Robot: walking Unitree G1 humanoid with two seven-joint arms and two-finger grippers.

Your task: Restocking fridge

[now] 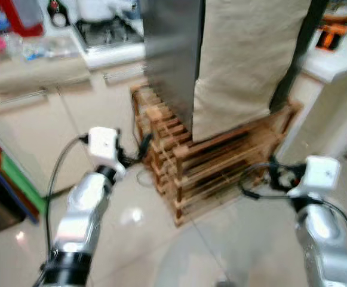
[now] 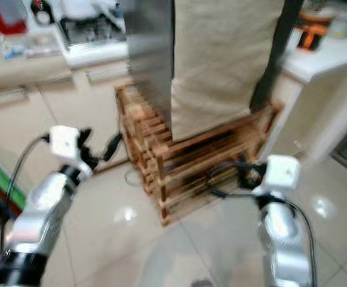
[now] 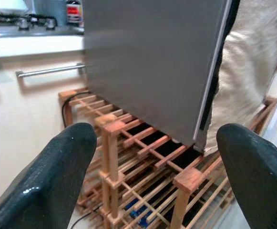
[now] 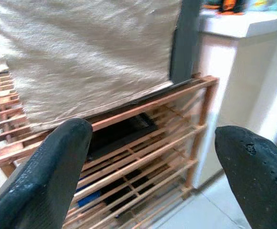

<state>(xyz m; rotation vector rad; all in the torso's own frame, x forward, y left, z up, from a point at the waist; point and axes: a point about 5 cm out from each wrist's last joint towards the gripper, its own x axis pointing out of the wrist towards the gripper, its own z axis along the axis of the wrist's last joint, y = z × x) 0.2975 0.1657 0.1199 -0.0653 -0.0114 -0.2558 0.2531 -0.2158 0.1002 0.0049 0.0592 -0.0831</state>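
Observation:
A grey fridge [image 1: 167, 54] stands on a slatted wooden rack [image 1: 209, 173], and a beige cloth [image 1: 251, 54] hangs over its front. Both arms are raised toward it. My left gripper [image 1: 134, 149] is near the rack's left corner, by the fridge's grey side [image 3: 148, 62]. It is open, and nothing lies between its fingers [image 3: 57, 176]. My right gripper [image 1: 272, 178] hangs in front of the rack's right half, below the cloth [image 4: 86, 52]. It is open too, with nothing between its fingers [image 4: 252, 171]. The eye views are somewhat blurred.
A counter with a stove [image 1: 107, 36] and cream cupboards with bar handles [image 1: 18, 98] run along the back left. A white counter [image 1: 340, 60] bearing an orange object [image 1: 331, 33] stands at the right. Glossy tiled floor [image 1: 161, 239] lies before the rack.

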